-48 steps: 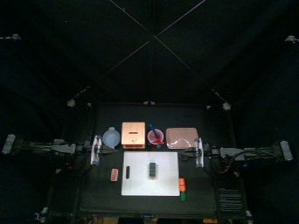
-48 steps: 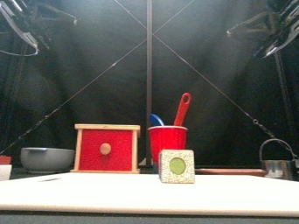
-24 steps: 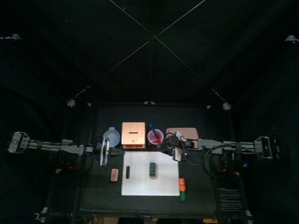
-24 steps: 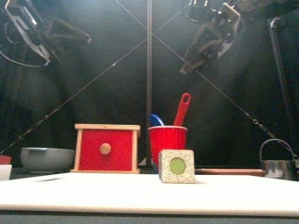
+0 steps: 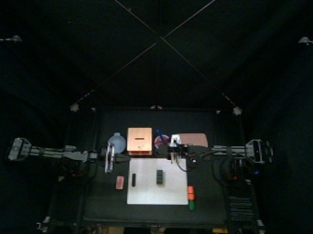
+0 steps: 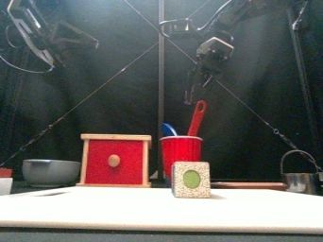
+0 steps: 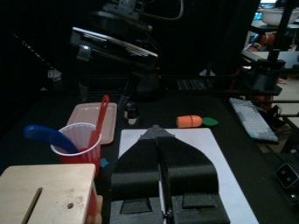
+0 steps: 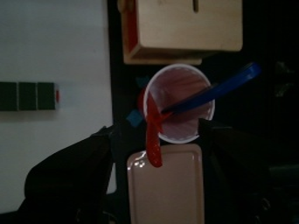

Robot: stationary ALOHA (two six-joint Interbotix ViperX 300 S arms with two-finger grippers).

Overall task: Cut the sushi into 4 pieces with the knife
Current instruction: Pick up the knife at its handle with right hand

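The dark green sushi roll [image 5: 160, 175] lies on the white cutting board [image 5: 174, 184]; in the front view the sushi roll [image 6: 191, 179] shows end-on. Behind it, a red cup [image 6: 180, 152] holds a red knife [image 6: 197, 116] and a blue knife [image 6: 168, 129]. My right gripper [image 6: 206, 59] hangs open high above the cup, near the red knife's handle. From the right wrist, its spread jaws frame the red cup [image 8: 177, 101] and red knife [image 8: 152, 133]. My left gripper [image 5: 108, 159] hovers by the board's left edge, and the left gripper [image 7: 158, 136] has its jaws together, holding nothing.
A wooden box [image 5: 139, 140] with a red drawer front [image 6: 115, 161] stands left of the cup, a blue-grey bowl [image 5: 116, 143] further left. The pink tray [image 5: 192, 142] lies right of the cup. A metal cutter [image 6: 297, 177] stands far right. Small toy foods [image 5: 191, 194] lie near the board.
My right arm has swung in from the right to above the red cup, and its jaws have opened. The left arm lowered and shifted slightly, then held still.
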